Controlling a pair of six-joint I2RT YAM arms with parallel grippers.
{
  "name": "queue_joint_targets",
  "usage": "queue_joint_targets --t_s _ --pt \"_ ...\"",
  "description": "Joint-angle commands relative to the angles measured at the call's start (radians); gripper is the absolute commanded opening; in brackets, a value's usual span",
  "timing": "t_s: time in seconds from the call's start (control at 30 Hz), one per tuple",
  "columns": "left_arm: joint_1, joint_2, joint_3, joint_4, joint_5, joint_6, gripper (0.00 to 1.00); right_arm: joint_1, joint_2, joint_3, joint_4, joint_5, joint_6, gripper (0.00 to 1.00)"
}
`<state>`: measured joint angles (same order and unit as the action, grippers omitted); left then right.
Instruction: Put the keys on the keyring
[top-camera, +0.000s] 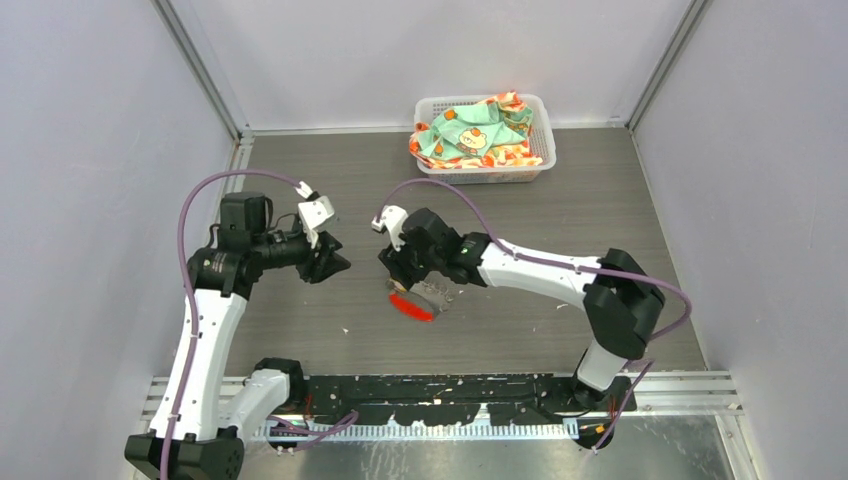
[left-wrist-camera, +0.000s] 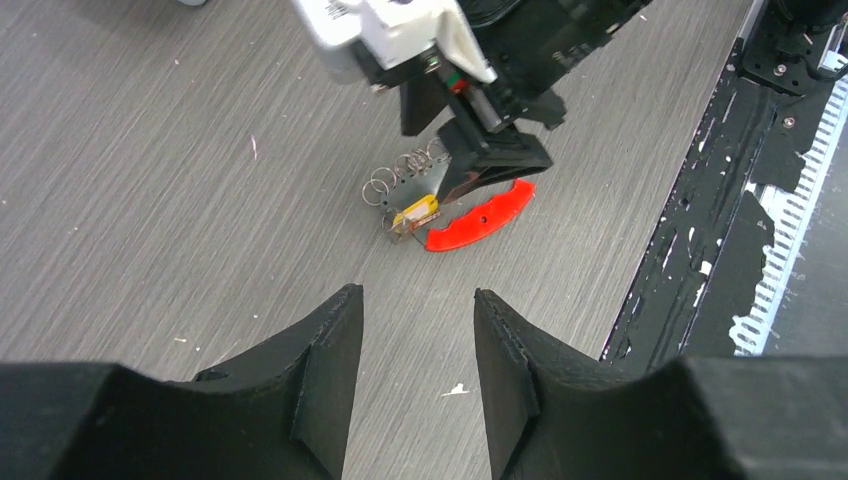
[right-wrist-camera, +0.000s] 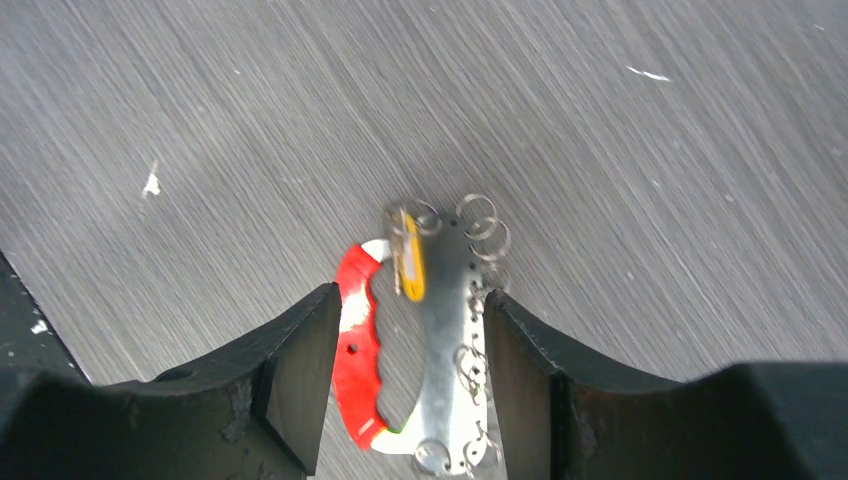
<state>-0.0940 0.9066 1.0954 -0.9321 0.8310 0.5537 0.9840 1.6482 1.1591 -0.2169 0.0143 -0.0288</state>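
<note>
The keyring (right-wrist-camera: 450, 340) is a curved metal plate with small rings along one edge and a red plastic tag (right-wrist-camera: 355, 350). It lies flat on the table (top-camera: 300, 330) below the fingers of my right gripper (right-wrist-camera: 410, 295), which do not touch it. One key with a yellow tag (right-wrist-camera: 410, 265) sits at the keyring's far end, against a small ring. The left wrist view shows the keyring (left-wrist-camera: 470, 220) and the yellow key (left-wrist-camera: 415, 213) ahead of my left gripper (left-wrist-camera: 415, 295), which is open, empty and above the table. From above, the left gripper (top-camera: 335, 262) faces the right gripper (top-camera: 405, 285).
A white basket (top-camera: 545, 110) holding a patterned cloth (top-camera: 470, 135) stands at the back of the table. A black strip (top-camera: 450, 390) with the arm bases runs along the near edge. Grey walls close in the left, right and back sides.
</note>
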Motion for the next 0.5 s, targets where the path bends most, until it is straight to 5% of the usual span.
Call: queue_joint_targets --t_s 0.0,0.47 --pt "0.011 0.003 0.018 0.045 0.026 -0.018 0.47 -0.021 0.090 0.071 0.034 -0.146 0.015 0.59" --pt "0.012 0.000 0.008 0.071 0.038 -0.030 0.46 -0.033 0.204 0.058 0.053 -0.188 0.082 0.55"
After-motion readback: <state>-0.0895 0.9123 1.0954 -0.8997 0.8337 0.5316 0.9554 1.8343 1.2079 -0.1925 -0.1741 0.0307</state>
